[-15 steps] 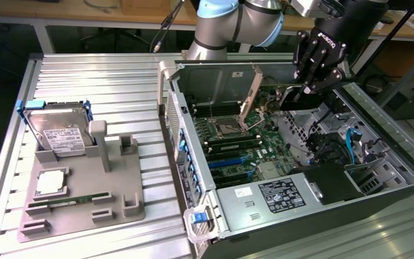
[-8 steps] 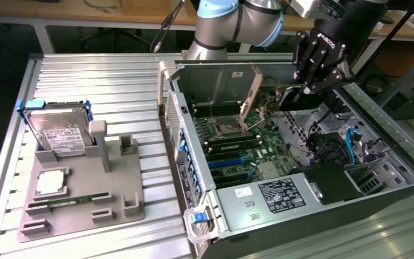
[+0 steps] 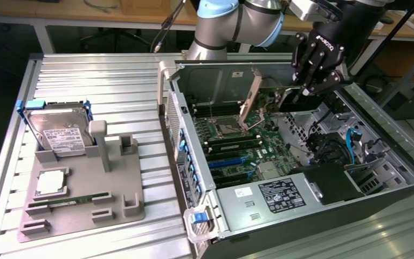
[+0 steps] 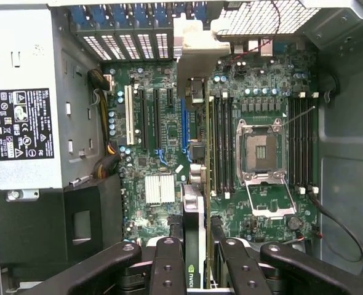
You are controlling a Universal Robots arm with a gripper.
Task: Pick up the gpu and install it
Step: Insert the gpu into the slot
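silver-grey arm with light-blue joint caps; black end effector bearing white lettering.

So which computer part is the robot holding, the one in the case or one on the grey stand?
The gpu, edge-on between the jaws above the motherboard. The hard drive and memory stick sit untouched on the stand.

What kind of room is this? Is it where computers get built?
Probably a robotics lab or workshop. A robot arm reaches into an open computer case lying on a ribbed metal table, its gripper holding the gpu over the motherboard. A hard drive waits in a grey holder.
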